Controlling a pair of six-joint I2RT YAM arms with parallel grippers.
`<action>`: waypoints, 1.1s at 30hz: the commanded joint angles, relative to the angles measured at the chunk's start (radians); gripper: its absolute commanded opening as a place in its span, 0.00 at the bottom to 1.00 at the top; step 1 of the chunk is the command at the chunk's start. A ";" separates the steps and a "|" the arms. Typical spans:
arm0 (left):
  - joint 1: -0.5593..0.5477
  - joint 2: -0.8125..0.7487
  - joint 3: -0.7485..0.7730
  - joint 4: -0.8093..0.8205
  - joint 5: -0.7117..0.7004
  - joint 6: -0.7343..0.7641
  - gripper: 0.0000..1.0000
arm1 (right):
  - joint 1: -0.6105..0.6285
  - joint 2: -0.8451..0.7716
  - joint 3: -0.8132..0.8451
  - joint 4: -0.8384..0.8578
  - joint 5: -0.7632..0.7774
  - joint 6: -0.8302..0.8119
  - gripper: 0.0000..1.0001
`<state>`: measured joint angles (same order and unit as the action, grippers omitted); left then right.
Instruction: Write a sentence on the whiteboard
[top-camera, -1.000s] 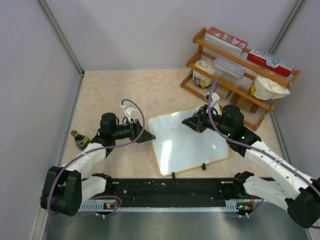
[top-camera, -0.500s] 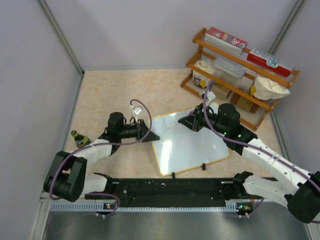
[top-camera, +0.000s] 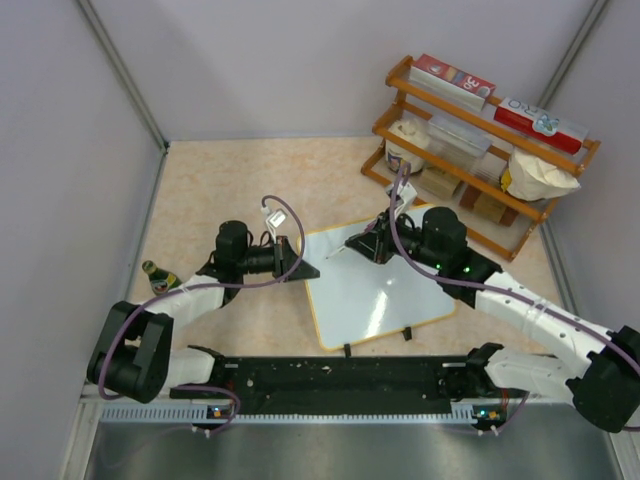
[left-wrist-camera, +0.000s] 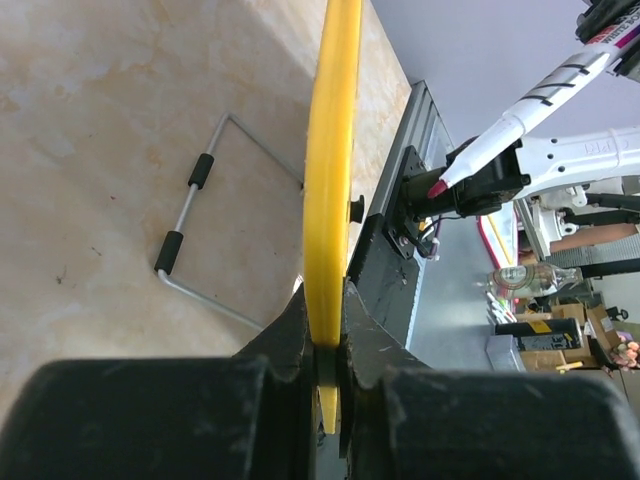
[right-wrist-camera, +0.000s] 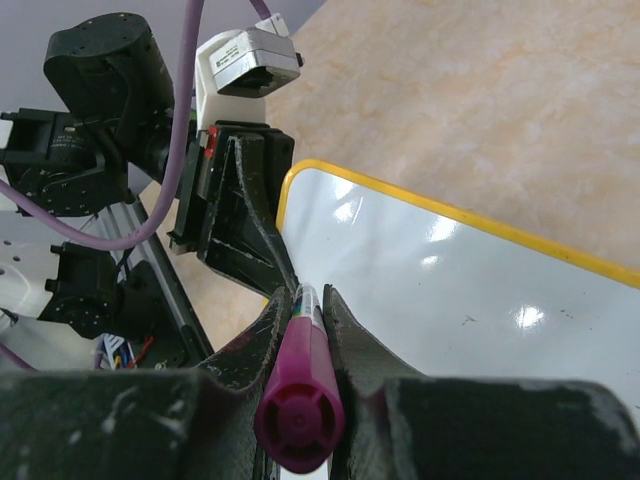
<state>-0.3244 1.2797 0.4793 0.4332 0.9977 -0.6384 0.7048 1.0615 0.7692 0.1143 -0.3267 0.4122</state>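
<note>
Left fingers (left-wrist-camera: 283, 335) have clamped shut on the yellow edge of the whiteboard (top-camera: 375, 285), apparently steadying it, while right fingers (right-wrist-camera: 248, 345) grip the marker (right-wrist-camera: 300, 415) above its corner.

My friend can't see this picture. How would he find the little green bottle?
Look at the beige table and go to its left edge, by the grey wall. There, just outside the left arm, is the little bottle. It is the only dark green thing, with a yellow band, far from the wooden shelf.

Yellow-framed white whiteboard (top-camera: 372, 292), magenta marker (right-wrist-camera: 300, 415), mottled beige tabletop (top-camera: 250, 180)
</note>
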 joint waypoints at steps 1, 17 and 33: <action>-0.001 0.009 0.033 -0.045 -0.027 0.077 0.00 | 0.022 0.002 0.065 0.068 0.049 -0.036 0.00; -0.001 0.010 0.039 -0.063 -0.022 0.074 0.00 | 0.039 0.069 0.110 0.096 0.152 -0.036 0.00; -0.001 0.013 0.033 -0.065 -0.022 0.074 0.00 | 0.039 0.084 0.064 0.099 0.221 -0.026 0.00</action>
<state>-0.3244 1.2812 0.4961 0.3916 1.0019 -0.6189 0.7315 1.1507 0.8265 0.1680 -0.1276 0.3927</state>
